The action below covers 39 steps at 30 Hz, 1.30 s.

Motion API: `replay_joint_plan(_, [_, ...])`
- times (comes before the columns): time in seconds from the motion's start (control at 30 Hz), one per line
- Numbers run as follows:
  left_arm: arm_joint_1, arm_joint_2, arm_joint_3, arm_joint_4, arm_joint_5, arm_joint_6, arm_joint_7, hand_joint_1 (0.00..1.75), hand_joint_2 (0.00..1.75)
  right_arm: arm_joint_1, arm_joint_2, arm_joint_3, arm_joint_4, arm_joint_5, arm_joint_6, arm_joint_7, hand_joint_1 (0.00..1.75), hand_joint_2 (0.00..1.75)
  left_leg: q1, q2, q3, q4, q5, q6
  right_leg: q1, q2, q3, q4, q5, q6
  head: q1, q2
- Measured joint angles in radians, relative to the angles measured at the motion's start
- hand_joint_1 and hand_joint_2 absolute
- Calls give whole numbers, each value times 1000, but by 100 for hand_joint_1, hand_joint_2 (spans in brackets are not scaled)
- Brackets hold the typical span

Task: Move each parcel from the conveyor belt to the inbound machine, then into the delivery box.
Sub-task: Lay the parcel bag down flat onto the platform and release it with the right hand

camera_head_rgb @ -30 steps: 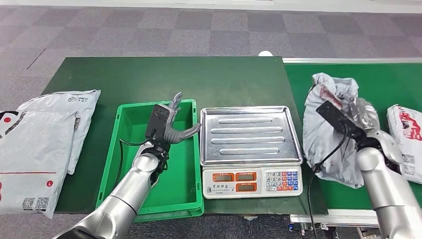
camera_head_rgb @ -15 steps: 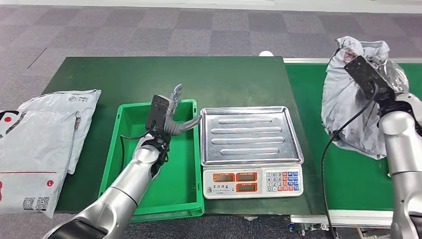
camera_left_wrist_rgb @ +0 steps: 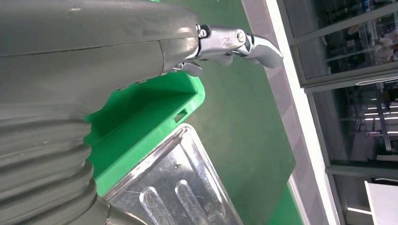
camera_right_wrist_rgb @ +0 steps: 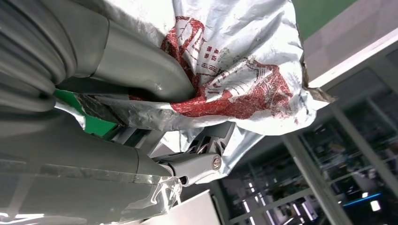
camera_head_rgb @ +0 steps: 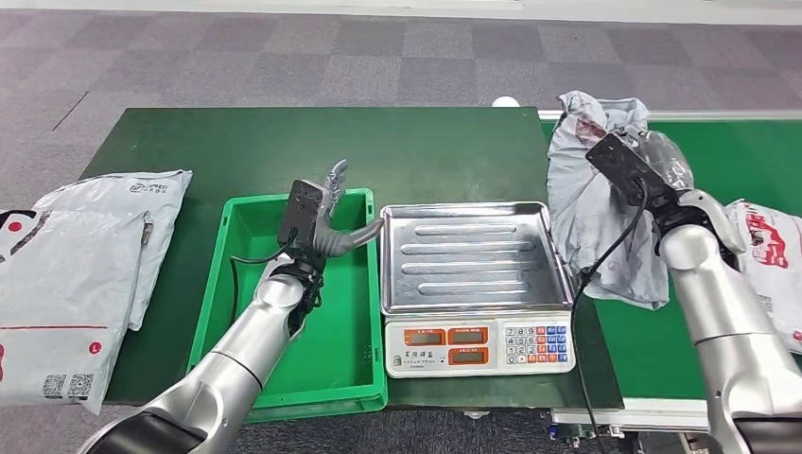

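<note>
- Crumpled grey plastic parcel with red print is clamped in the right hand; fingers are seen wrapped into the film in the right wrist view.
- Change: a second ago the parcel was held low over the green conveyor belt; half a second ago it was raised far and right; now it has been swung left and hangs at the belt's left edge, just beside the steel tray of the weighing scale.
- Judged meaning: pick is done, transfer to the inbound machine is under way; parcel is not yet on the tray.
- Left hand is unchanged: empty, fingers apart, held over the green plastic crate, near the tray's left edge.
- Counts: one parcel held; one more white-and-red parcel left on the belt at right; two grey-white mailer bags lie at far left; one scale; one crate.
</note>
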Motion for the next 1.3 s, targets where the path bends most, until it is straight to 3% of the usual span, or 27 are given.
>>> replay_joint_plan(0.33, [-18,0,0,11,4,10,3,0,175,32,111,158,-25,4,24,0,175,175,1,1,1,0,0,-1,1,1,0,0,0,-1,0,0])
replay_joint_plan(0.7, [-11,8,0,13,11,6,-1,0,175,121,119,255,-94,-34,55,-15,171,175,1,0,0,0,-1,0,1,1,0,0,-1,-1,0,0])
replay_joint_plan(0.83, [-10,10,0,13,16,2,0,0,175,148,122,292,-97,-33,57,-18,0,175,1,0,0,0,-1,0,1,1,0,0,-1,-1,0,0])
replay_joint_plan(1.1, [-1,10,0,2,14,14,0,0,175,171,170,316,-56,-29,-16,-19,0,175,1,0,0,0,-1,-1,1,1,-1,0,-1,-1,0,0])
replay_joint_plan(1.3, [6,10,-3,-7,-4,32,-8,0,175,153,182,271,-1,-125,-3,-88,0,175,1,0,0,0,-1,0,1,1,0,0,-1,-1,0,0])
